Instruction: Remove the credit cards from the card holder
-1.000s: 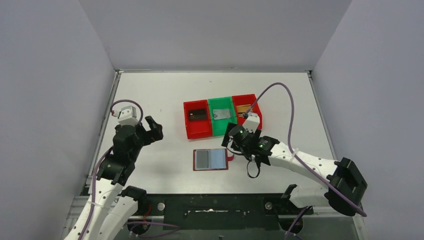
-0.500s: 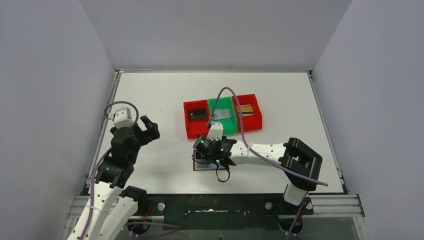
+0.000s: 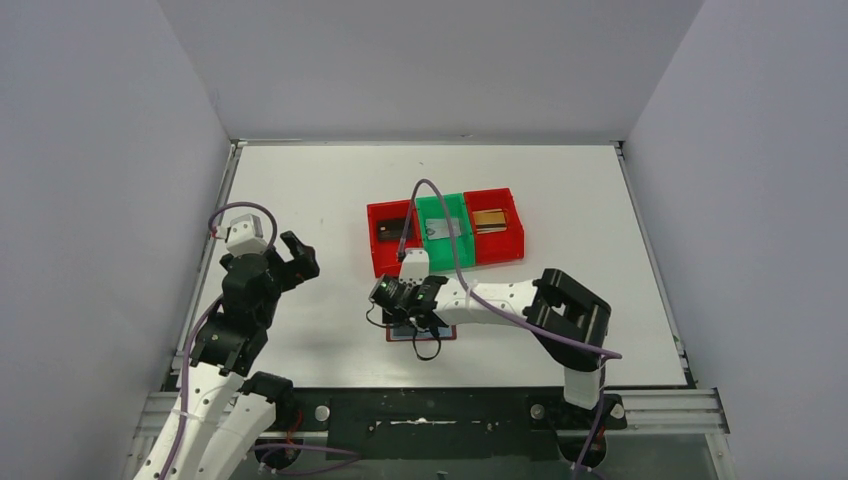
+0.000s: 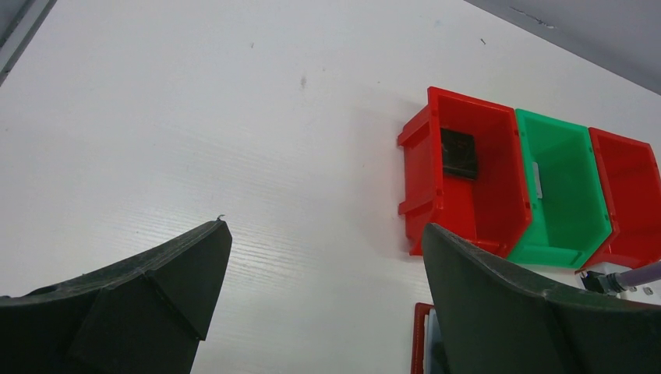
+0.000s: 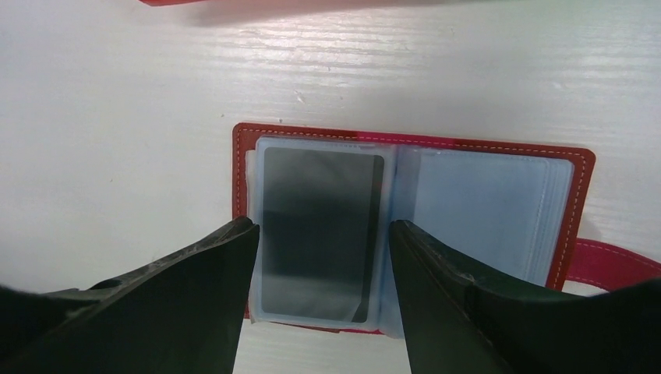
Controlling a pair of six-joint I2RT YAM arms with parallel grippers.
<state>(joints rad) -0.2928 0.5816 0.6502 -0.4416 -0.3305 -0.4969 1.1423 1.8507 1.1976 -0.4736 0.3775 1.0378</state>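
My right pincer hangs low over the card holder, which lies opened flat on the table, near the front edge & just in front of the bins. Jaws are released, set apart approx as wide as one page. They straddle the holder's L page, one finger over its outer edge, the other near the fold. Nothing is clamped btwn them. Can't tell if the tips touch the sleeve or hover just above it.

That L page holds a dark grey card, flat inside its pale blue sleeve. The R page shows only stacked pale sleeves; can't tell if any card sits in them. The snap tab sticks out from the holder's R edge.

My left pincer is up off the table, well apart from the holder, jaws spread wide w/ nothing btwn them.

Three bins stand side by side, touching. The left red bin has a dark card in it. The green bin in the middle has a silvery-grey card. The right red bin has a gold card.
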